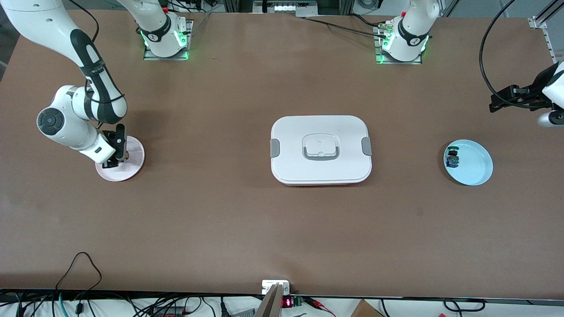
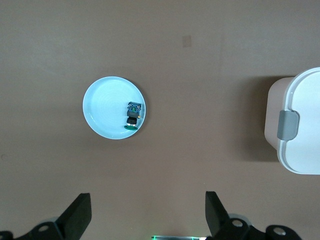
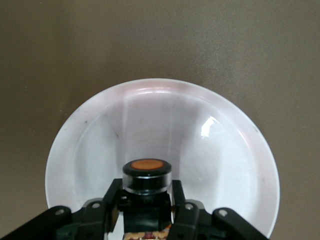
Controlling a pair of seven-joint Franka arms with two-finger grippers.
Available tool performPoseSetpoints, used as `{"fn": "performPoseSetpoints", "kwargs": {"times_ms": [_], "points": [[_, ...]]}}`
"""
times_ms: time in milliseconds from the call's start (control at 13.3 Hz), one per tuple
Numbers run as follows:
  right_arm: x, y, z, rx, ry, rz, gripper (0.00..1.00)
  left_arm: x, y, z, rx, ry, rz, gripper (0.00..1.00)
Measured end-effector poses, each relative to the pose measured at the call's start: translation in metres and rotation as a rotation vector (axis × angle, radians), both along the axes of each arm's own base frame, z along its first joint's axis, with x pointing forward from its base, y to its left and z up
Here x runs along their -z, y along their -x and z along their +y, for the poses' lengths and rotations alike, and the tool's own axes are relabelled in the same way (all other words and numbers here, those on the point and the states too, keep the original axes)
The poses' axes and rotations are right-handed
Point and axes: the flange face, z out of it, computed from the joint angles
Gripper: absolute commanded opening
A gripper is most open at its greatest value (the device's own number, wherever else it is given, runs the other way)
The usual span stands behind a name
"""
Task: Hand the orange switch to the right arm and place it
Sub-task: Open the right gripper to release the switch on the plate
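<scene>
- Where the pink plate sits at the right arm's end, we see the right gripper low over it, jaws opening around the orange switch.
- From that plate toward the left arm's end, we pass the white lidded box, then the blue plate holding a blue-green switch.
- Over the table edge near that blue plate, we find our left gripper waiting, jaws spread wide and empty.

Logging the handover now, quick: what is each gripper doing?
Left gripper: open, holding nothing, over bare table near the light blue plate.
Right gripper: opening around the black-bodied orange switch, over the pink plate.
</scene>
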Motion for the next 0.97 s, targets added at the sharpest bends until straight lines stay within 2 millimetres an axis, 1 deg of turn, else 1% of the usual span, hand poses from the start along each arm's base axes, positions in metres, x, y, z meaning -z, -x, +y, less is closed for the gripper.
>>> {"fn": "performPoseSetpoints", "kwargs": {"times_ms": [150, 300, 450, 525, 675, 825, 975], "points": [[0.0, 0.0, -0.001, 0.003, -0.001, -0.001, 1.0, -0.005, 0.0, 0.002, -0.003, -0.001, -0.012, 1.0], [-0.006, -0.004, 0.003, -0.002, -0.004, -0.012, 1.0, -0.012, -0.001, 0.001, -0.002, -0.001, -0.026, 1.0], [-0.019, -0.008, 0.006, 0.013, -0.019, -0.013, 1.0, -0.013, -0.001, 0.0, 0.0, -0.001, -0.028, 1.0], [-0.029, -0.011, 0.006, 0.04, -0.039, -0.008, 1.0, -0.013, -0.001, 0.0, 0.0, -0.001, -0.028, 1.0], [-0.058, -0.021, 0.006, 0.079, -0.079, -0.003, 1.0, -0.013, -0.001, 0.0, 0.0, -0.001, -0.027, 1.0], [-0.095, -0.035, 0.006, 0.113, -0.097, -0.015, 1.0, -0.013, -0.001, 0.0, 0.0, -0.001, -0.027, 1.0], [-0.135, -0.046, 0.007, 0.188, -0.101, -0.018, 1.0, -0.013, -0.001, 0.0, 0.0, -0.001, -0.026, 1.0]]}}
